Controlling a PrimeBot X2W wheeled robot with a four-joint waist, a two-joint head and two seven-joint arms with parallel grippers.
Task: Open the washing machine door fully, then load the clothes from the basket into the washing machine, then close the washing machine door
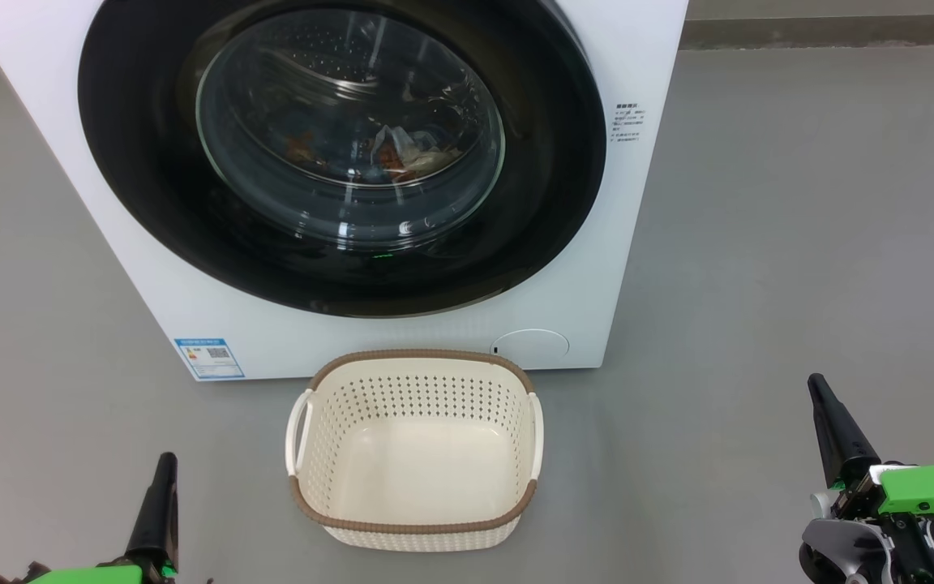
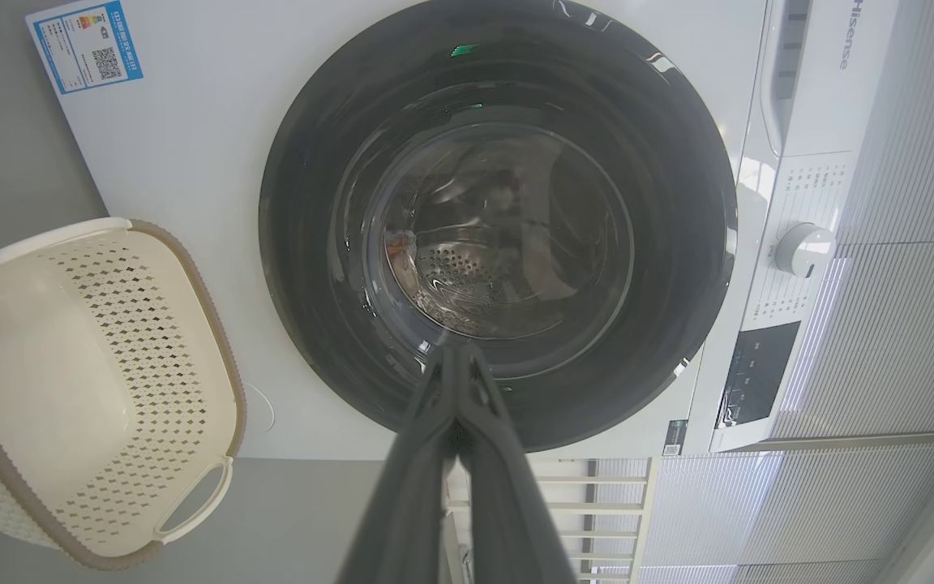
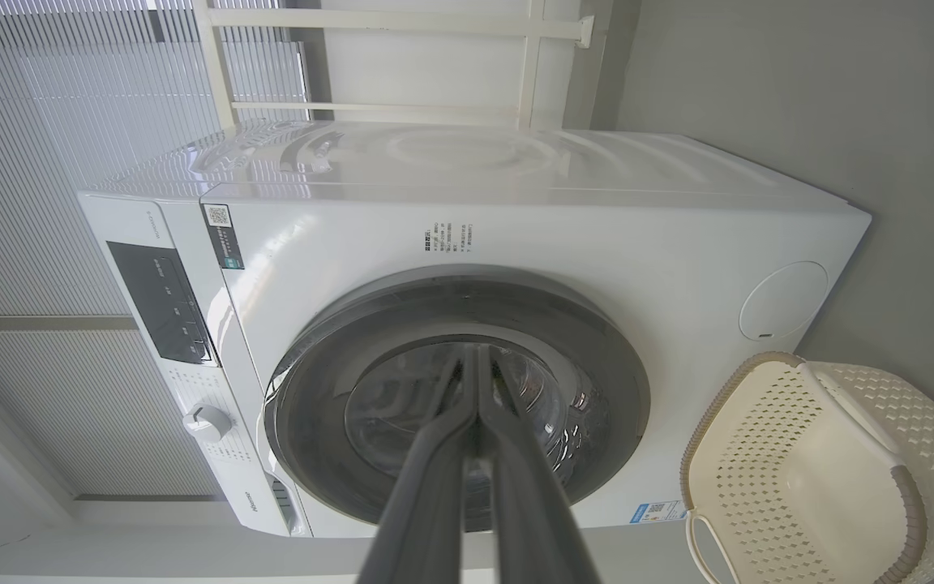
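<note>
The washing machine door (image 1: 349,130) sits shut against the front of the washing machine (image 1: 645,203). It faces the near side, toward the robot. Being round, it has no long axis, and its bulging glass points inward. It looks stiff and fairly heavy, and its glossy black ring would likely be slippery. I cannot make out a handle recess, so an edge of the ring seems the best place to take hold. The clothes (image 1: 402,154) lie low in the drum behind the glass; they are soft, limp and light. The basket (image 1: 422,355) stands empty on the floor (image 1: 799,243) just near of the machine, mouth up, handles at left and right. The left claw (image 1: 164,466) and right claw (image 1: 820,389) hang low with fingers pressed together, holding nothing.
</note>
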